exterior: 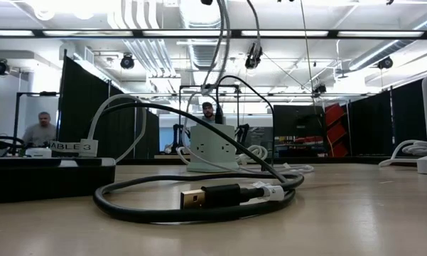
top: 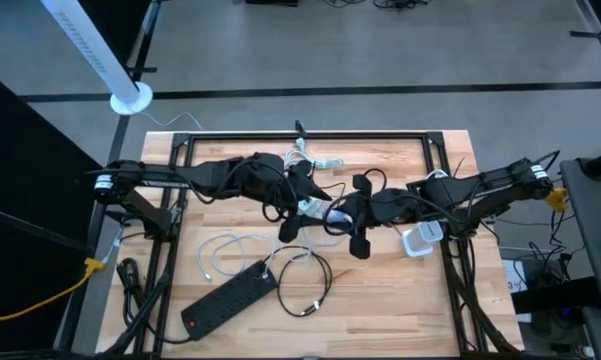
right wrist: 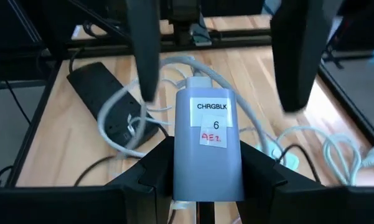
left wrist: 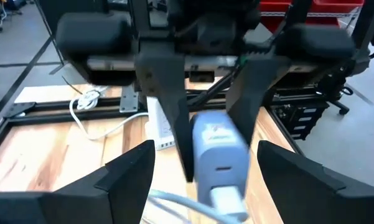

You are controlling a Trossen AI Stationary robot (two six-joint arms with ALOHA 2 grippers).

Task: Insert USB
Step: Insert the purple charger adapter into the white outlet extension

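Grey charger block, labelled CHRGBLK 6, pinched by right gripper; left gripper spread, cable seemingly plugged in.

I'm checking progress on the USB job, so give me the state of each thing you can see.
Charger block: held in right gripper, white cable plugged in.
Left gripper: open, straddling the block.
Black USB cable: coiled on table, plug free.
Power strip: lying flat on table.

Grippers: left gripper and right gripper meet at table centre
Charger block: between right gripper's fingers
Power strip: front-left
Coiled cable: right of strip
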